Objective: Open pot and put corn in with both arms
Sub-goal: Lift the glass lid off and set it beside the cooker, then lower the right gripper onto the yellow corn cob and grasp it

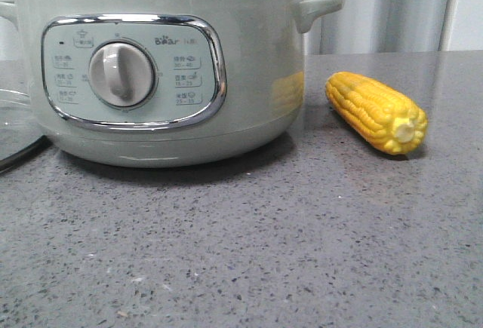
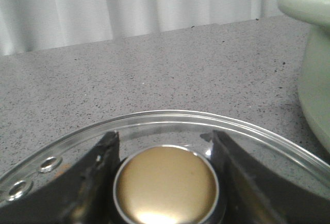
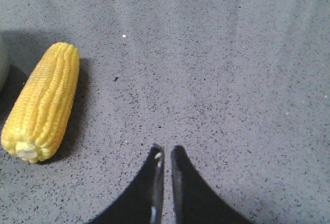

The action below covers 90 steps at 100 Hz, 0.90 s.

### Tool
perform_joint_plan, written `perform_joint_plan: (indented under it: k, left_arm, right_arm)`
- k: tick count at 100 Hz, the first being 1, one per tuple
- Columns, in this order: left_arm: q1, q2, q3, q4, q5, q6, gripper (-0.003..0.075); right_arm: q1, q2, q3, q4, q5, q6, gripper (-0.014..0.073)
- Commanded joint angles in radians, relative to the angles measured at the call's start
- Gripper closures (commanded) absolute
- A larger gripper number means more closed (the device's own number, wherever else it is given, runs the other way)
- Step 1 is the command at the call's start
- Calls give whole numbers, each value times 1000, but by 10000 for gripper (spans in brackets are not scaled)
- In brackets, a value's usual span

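The pot [image 1: 249, 64], pale sage green with a grey dial, stands at the back left with no lid on its steel rim; its side shows in the left wrist view [image 2: 314, 80]. The corn [image 1: 376, 111] lies on the table to the pot's right. My left gripper [image 2: 164, 134] is shut on the gold knob [image 2: 165, 183] of the clear glass lid [image 2: 170, 118], which sits low over the table left of the pot. My right gripper [image 3: 167, 148] is shut and holds nothing, hovering over bare table beside the corn [image 3: 44, 103]. Neither gripper shows in the front view.
The lid's edge [image 1: 15, 128] shows at the front view's left border, next to the pot. The grey speckled tabletop [image 1: 264, 245] stretches in front of the pot and corn. A white curtain [image 1: 385, 7] hangs behind the table.
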State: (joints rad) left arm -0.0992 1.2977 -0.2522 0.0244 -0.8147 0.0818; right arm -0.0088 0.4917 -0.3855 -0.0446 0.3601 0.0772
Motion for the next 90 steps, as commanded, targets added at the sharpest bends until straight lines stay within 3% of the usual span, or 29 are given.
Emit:
perform_joint_plan:
  k: [1,9,16,59,71,83,90]
  left_arm:
    - [-6,-18,-26,-3,-89,19,550]
    - [-6,-18,-26,-24,-89,19,431]
    - [-6,-18,-26,-30,-91,19,378]
    - [-6,-166,-28,-40,-97,19,330]
    - [-6,-272,-28,-32,-40,19,330]
    - [-6,-400,-28,-2,4,19,330]
    - [-6,-475,-30,5,30,19,331]
  right_arm:
    - [-2,12,-26,-1,-78,-4,640]
    - [-2,12,-26,-1,-78,-4,640]
    - [-2,12,-26,-1,-78,-4,640]
    - [-2,25,-49,45,-43,-4,624]
    - [0,73,-87,45,-12,-4,493]
    - [31,153,-148,45,46,-4,298]
    - [57,208,-196,45,81,-4,261]
